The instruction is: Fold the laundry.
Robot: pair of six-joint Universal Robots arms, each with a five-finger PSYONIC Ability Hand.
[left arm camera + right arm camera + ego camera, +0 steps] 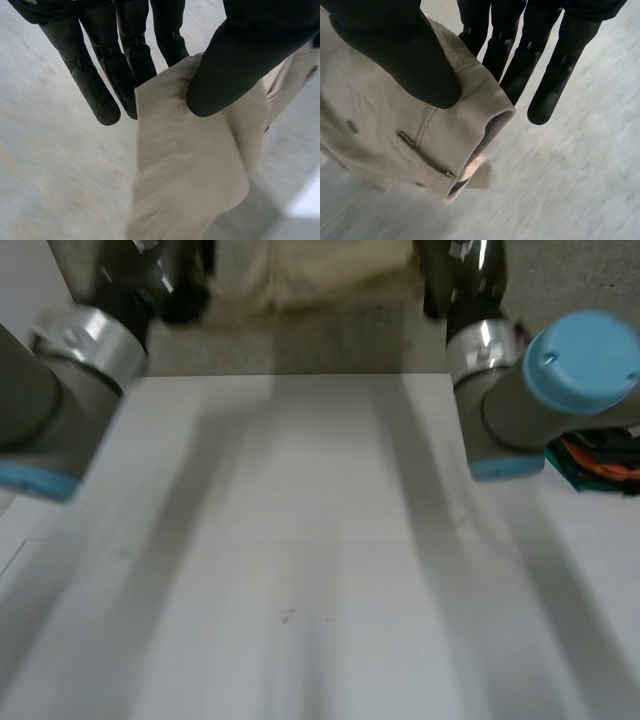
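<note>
Left hand [240, 60] was clamped on the beige garment [185, 170]: thumb pressed a seamed edge against the straight fingers [100, 85], and the rest of the cloth hung loose below. Right hand [405, 55] had the same kind of pinch, thumb on top of what looked like a waistband with a belt loop [426, 129], fingers behind it. So probably trousers, held at two spots on the top edge; couldn't tell which corners.

Head view: left arm [50, 410] and right arm [540, 390] were raised above the white table [300, 540]. Garment was bunched between the hands up there, held above the tabletop.

The two-point hold makes sense to me: it spreads the waistband so the cloth hangs flat and can be laid out on the table. My read is that no fold was made yet. Risk: a pinch on a thick seam could slip if the hands pull apart hard.
</note>
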